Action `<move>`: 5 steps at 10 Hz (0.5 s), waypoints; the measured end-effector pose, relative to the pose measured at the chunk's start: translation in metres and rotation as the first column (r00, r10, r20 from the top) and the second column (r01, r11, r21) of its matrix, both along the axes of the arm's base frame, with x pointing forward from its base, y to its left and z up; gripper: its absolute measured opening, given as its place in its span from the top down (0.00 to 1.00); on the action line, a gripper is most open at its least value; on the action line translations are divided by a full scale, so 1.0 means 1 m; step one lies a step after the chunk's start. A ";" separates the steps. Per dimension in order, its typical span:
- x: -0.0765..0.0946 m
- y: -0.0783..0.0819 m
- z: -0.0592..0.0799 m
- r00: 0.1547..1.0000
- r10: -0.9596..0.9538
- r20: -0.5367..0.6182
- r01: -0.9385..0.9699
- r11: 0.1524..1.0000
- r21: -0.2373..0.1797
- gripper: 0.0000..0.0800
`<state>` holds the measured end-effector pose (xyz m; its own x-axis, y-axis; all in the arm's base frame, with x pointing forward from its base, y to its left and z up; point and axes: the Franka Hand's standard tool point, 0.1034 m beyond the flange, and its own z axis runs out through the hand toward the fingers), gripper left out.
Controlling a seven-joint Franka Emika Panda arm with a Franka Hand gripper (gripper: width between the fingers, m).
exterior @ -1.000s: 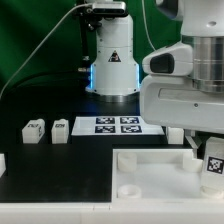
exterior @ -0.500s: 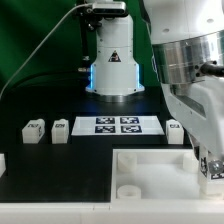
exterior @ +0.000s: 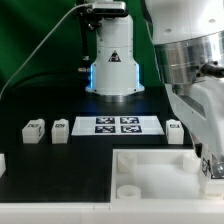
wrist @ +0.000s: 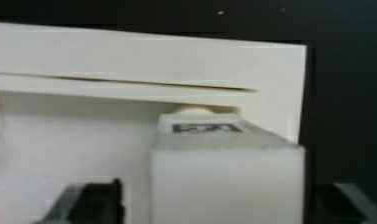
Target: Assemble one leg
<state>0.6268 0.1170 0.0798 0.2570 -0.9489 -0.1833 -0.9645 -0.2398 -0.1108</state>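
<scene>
My gripper (exterior: 210, 166) is opening around a leg (exterior: 213, 169), a small white block with a black-and-white tag, over the far-right side of the large white tray (exterior: 150, 172). In the wrist view the leg (wrist: 226, 165) is between my gripper's (wrist: 220, 205) dark fingers (wrist: 91, 203), just above the tray's edge (wrist: 149, 60). Three more legs stand on the black table: two at the exterior view's left (exterior: 34, 129) (exterior: 60, 130) and one on the right (exterior: 175, 130).
The marker board (exterior: 117, 125) lies flat between the loose legs. Behind it stands the arm's white base (exterior: 112, 60) with a blue light. A white part (exterior: 2, 163) shows at the left edge.
Since one second ago my wrist has turned, uncovering the loose leg on the right. The leg between my fingers has sunk slightly towards the tray. Little has moved in the last half second.
</scene>
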 end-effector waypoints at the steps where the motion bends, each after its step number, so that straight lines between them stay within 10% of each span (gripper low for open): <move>1: 0.002 0.004 0.003 0.988 0.154 0.032 -0.154 0.988 -0.014 0.21; 5: 0.000 0.001 0.000 0.863 0.498 0.083 -0.494 0.867 -0.063 0.19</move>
<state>0.6270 0.1185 0.0801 0.7098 -0.6970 -0.1015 -0.7024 -0.6897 -0.1757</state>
